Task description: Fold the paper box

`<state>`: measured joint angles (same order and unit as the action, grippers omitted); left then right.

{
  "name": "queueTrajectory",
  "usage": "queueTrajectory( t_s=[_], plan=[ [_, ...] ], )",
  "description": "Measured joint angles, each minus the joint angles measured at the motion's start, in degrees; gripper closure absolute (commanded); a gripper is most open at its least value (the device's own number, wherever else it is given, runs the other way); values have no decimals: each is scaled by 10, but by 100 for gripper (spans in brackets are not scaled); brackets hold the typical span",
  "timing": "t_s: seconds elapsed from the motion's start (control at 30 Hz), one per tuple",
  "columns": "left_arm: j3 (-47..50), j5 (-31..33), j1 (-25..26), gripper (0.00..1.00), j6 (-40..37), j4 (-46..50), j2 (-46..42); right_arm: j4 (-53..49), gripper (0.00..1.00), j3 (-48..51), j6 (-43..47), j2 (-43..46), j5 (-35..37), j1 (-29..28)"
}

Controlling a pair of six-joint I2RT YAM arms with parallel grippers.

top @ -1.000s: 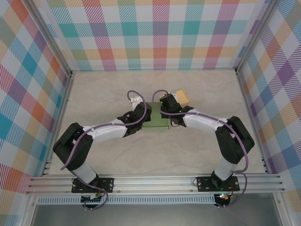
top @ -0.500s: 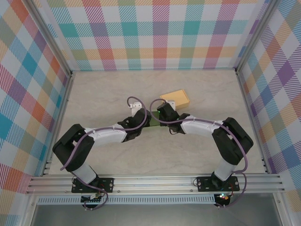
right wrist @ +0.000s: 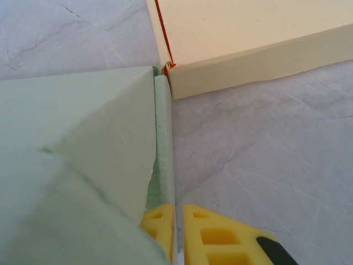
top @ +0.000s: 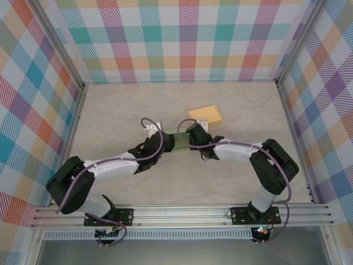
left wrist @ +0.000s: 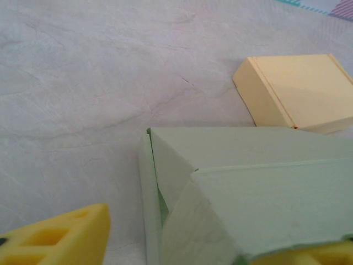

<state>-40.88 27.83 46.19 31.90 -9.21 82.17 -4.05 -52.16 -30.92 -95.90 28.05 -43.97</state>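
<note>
Mid-table, between the arms, the green paper box (top: 177,141) lies, one corner touching a tan box (top: 205,115). The right gripper (right wrist: 177,223) pinches its thin side wall; the left gripper (left wrist: 193,243) stands open at the other end. Held one-sided, I'd say a tug could tear that wall or spring the flaps.

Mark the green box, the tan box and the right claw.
green box (left wrist: 259,187): left wrist view, folded flap.
tan box (left wrist: 300,83): left wrist view, top face.
right claw (right wrist: 177,222): right wrist view, between its fingertips.
</note>
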Motion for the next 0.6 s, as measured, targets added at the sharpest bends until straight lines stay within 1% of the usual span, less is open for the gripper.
queueTrajectory(
  t_s=[0.03,0.1,0.13,0.17,0.23,0.3,0.37,0.43,0.5,0.6],
  plan=[
    [4,-2,1,31,1,0,-7,0,84,0,0,0,0,0],
    [14,-4,5,30,1,1,-24,0,79,0,-1,0,0,0],
    [19,-4,7,29,1,2,-35,0,74,0,0,0,0,0],
    [24,-3,10,24,1,4,-48,-1,70,0,0,0,0,0],
    [29,-3,16,21,2,16,-75,-1,61,0,-1,3,-1,0],
    [29,-2,20,20,3,26,-101,-3,52,0,-2,9,-2,0],
    [29,-1,23,16,5,40,-131,-3,43,0,0,20,-5,-1],
    [29,1,24,11,10,56,-154,-5,35,0,0,29,-7,-4],
    [27,1,25,0,16,76,-174,-12,27,0,0,39,-11,-8],
    [16,7,25,0,29,113,-195,-36,17,0,5,60,-17,-16]
  ],
)
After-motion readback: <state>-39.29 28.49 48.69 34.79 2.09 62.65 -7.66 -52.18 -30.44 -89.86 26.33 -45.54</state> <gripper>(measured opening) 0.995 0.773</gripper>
